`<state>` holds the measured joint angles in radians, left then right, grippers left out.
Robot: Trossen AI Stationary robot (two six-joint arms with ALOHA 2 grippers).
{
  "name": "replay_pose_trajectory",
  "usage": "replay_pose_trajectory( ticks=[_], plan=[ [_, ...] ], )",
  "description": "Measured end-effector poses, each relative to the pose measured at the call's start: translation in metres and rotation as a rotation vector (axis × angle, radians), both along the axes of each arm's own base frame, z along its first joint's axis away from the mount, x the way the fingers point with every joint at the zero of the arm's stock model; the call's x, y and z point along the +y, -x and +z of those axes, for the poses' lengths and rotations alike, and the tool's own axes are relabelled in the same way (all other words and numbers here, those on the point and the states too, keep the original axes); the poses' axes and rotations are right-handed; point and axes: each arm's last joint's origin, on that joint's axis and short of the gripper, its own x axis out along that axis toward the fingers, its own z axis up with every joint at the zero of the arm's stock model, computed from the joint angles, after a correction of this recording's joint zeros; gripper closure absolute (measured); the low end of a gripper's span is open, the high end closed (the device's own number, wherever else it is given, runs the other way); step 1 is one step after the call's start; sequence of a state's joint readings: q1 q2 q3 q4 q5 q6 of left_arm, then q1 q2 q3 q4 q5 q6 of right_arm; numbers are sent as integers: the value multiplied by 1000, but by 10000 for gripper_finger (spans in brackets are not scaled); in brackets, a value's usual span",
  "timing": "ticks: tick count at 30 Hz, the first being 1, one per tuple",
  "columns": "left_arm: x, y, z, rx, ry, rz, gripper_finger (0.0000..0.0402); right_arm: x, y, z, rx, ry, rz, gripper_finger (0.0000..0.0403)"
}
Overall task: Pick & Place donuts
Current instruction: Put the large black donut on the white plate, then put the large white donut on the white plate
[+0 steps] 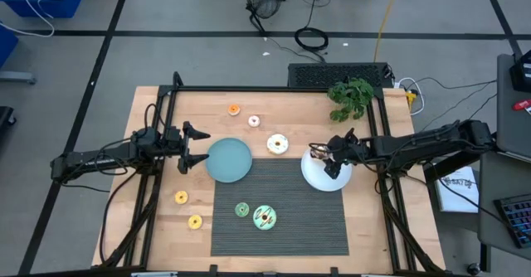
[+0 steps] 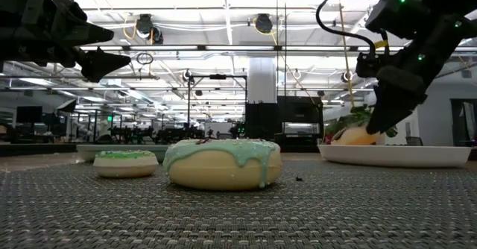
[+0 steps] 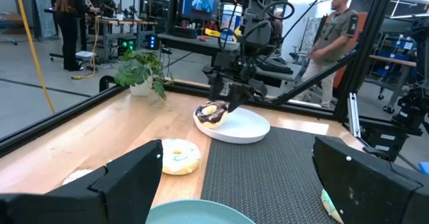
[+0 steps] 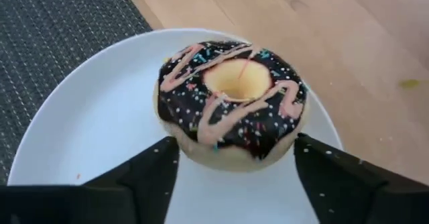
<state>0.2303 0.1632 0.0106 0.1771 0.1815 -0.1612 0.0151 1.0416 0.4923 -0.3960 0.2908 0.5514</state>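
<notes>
Right gripper (image 4: 231, 158) jaws flank the chocolate donut (image 4: 230, 102) on the white plate (image 1: 319, 180), grip indeterminate; premature lift could drag it off. Left gripper (image 1: 199, 148), jaws wide, waits at 9 o'clock.

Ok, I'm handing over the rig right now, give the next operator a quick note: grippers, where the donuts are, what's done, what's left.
Right gripper: open, fingers either side of the chocolate donut, which rests on the white plate.
Left gripper: open, empty, waiting at the left edge of the teal plate.
Done: one donut on the white plate. The teal plate holds nothing.
Left: seven donuts loose. On the wood: orange, small white, larger white, two yellow. On the grey mat: small green and mint.
</notes>
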Motion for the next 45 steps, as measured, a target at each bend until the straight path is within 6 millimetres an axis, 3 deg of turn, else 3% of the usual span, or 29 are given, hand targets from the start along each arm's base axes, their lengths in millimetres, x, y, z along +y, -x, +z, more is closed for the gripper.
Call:
replay_pose_trajectory(
  ticks=[4, 10, 19, 24, 28, 34, 39, 45],
  plan=[
    [0, 0, 0, 0, 0, 0, 23, 0, -1, 1, -9, 5, 15, 84],
    [0, 0, 0, 0, 0, 0, 23, 0, -4, 3, -48, 5, 15, 77],
    [0, 0, 0, 0, 0, 0, 23, 0, -34, 35, -426, 209, 214, 79],
    [0, 0, 0, 0, 0, 0, 23, 0, -47, 44, -530, 367, 310, 78],
    [0, 0, 0, 0, 0, 0, 23, -5, -65, 47, -509, 392, 361, 78],
    [0, 0, 0, 0, 0, 0, 23, -21, -112, 62, -328, 361, 378, 78],
    [0, 0, 0, 0, 0, 0, 23, -37, -138, 39, -176, 315, 352, 78],
    [0, 0, 0, 0, 0, 0, 23, -48, -148, -1, -68, 269, 355, 78]
  ],
)
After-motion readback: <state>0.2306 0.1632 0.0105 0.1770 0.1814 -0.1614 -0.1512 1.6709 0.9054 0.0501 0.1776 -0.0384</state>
